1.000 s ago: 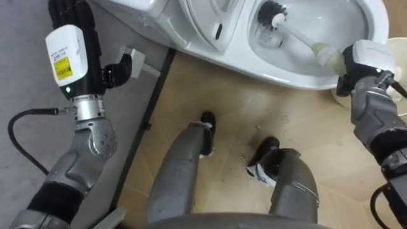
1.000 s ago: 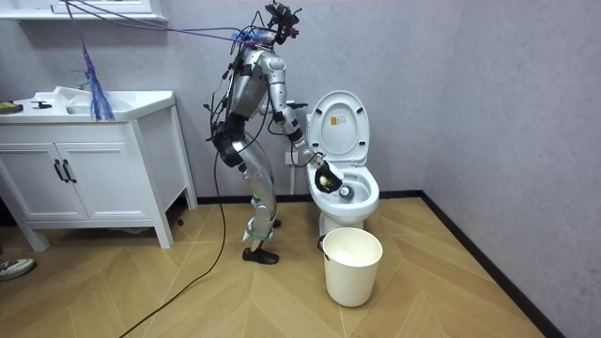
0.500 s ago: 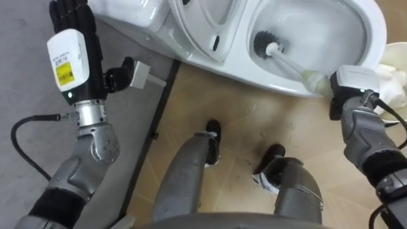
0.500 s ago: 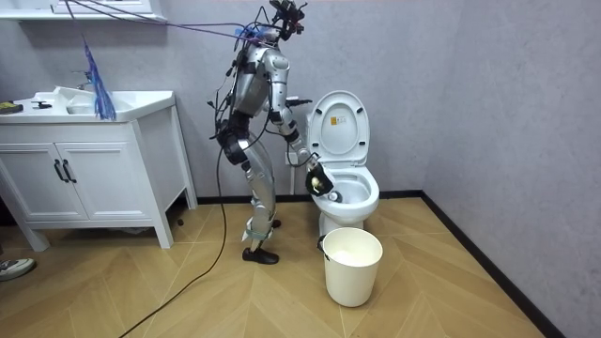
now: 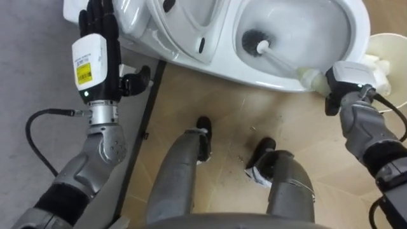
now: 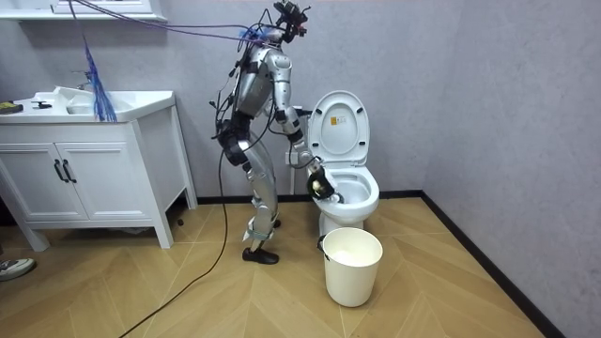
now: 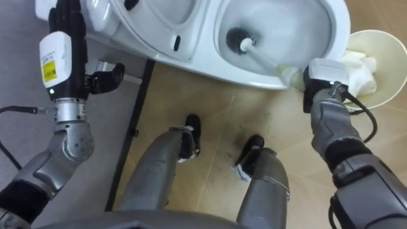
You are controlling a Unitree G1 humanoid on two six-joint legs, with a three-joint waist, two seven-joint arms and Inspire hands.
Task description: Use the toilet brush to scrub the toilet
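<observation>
**Brush head down in the toilet bowl**

The robot is standing on the wooden floor at the room view's left of the toilet and is leaning its upper body toward it. A white cabinet with a basin on top is standing well apart from it, toward the room view's left. The toilet's lid is standing raised against the wall. A pale bucket is sitting on the floor just in front of the toilet, with something white and crumpled lying in it.

The toilet brush is slanting down into the bowl, its dark bristle head resting on the inner wall and its white handle running over the rim. The right hand is gripping the end of that handle just outside the rim, fingers curled round it. The left hand is hanging in the air beside the toilet's tank, fingers straight and holding nothing.
</observation>
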